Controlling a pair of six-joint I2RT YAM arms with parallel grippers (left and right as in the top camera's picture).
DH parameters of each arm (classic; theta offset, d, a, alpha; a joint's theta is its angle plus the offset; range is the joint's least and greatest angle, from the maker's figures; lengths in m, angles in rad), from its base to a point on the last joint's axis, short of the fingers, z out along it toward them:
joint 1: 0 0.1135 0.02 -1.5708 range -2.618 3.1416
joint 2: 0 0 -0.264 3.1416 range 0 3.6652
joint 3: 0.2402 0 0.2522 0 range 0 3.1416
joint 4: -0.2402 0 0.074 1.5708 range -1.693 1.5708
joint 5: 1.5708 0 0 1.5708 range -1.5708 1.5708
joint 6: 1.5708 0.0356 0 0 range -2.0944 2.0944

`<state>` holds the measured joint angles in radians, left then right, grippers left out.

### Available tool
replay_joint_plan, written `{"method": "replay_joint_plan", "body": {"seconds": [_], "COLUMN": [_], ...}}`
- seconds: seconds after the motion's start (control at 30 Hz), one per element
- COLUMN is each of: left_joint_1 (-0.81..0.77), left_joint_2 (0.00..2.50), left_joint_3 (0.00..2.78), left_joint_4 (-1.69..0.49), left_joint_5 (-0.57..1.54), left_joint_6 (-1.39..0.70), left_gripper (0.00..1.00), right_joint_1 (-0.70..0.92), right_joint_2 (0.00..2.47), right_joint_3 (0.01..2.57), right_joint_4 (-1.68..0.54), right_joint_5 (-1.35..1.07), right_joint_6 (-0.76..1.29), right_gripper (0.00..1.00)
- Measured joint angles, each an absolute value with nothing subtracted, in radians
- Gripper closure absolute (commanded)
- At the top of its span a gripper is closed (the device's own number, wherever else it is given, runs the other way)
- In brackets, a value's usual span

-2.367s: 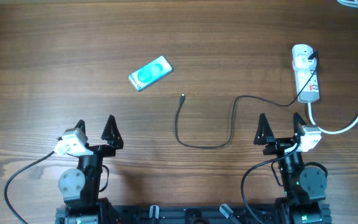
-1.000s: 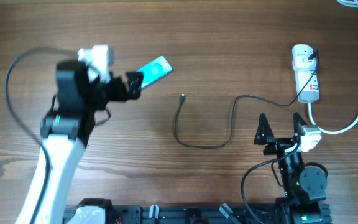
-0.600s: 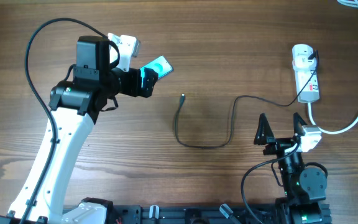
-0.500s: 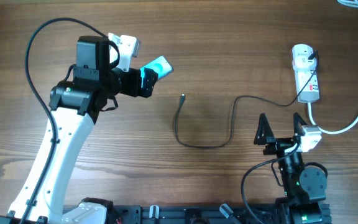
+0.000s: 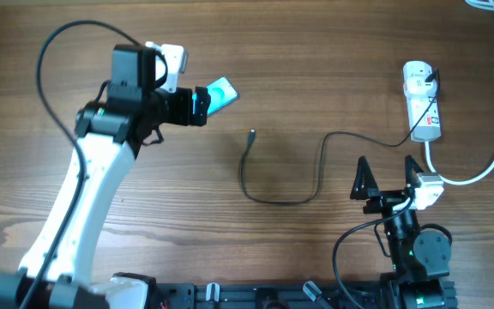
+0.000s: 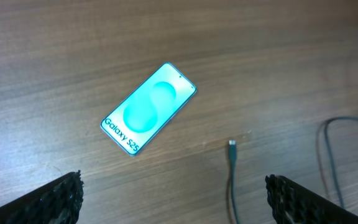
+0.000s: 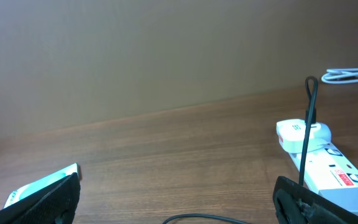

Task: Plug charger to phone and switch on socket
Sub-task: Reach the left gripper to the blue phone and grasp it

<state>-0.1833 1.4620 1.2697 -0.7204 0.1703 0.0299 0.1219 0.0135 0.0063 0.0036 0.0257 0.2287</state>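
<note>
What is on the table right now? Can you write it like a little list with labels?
phone: lying flat, screen up, nothing plugged in
charger cable: loose on the table, tip near the phone, not touching it
power strip: far right side, on or off unclear
left gripper: open, over the phone, holding nothing
right gripper: open, holding nothing, away from the phone

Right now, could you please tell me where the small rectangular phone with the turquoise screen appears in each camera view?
Overhead: the turquoise-screened phone lies upper left of centre, tilted.
Left wrist: just left of centre, lying diagonally.
Right wrist: bottom-left corner, only partly in frame.
Shared landmark: the thin black charger cable, which lies to the phone's right in all three views.
</note>
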Motion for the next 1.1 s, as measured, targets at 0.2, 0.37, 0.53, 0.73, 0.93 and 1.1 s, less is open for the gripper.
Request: {"method": "replay_joint_plan", "body": {"seconds": [0.2,0.37,0.53,0.73,0.93,1.1], "left_joint_1": [-0.183,-0.183,-0.183,-0.184,-0.19,-0.19], "left_joint_2": [1.646,1.703,1.703,1.703,1.722,1.822], "left_joint_3": [1.386,1.398,1.408,1.409,1.412,1.414], "left_joint_4": [-0.82,-0.788,-0.74,-0.74,-0.734,-0.713], "left_joint_5": [0.157,0.153,0.154,0.153,0.107,0.081], "left_joint_6": [0.11,0.146,0.157,0.18,0.249,0.324], "left_gripper": [0.0,0.0,0.0,0.0,0.0,0.0], "right_joint_1": [0.122,0.122,0.122,0.122,0.122,0.122], "right_joint_2": [0.014,0.014,0.014,0.014,0.014,0.014], "right_joint_3": [0.006,0.006,0.006,0.006,0.006,0.006], "right_joint_4": [0.004,0.004,0.004,0.004,0.004,0.004], "right_joint_5": [0.026,0.026,0.026,0.026,0.026,0.026], "right_joint_6": [0.229,0.229,0.229,0.229,0.229,0.229], "right_gripper": [0.0,0.0,0.0,0.0,0.0,0.0]}}
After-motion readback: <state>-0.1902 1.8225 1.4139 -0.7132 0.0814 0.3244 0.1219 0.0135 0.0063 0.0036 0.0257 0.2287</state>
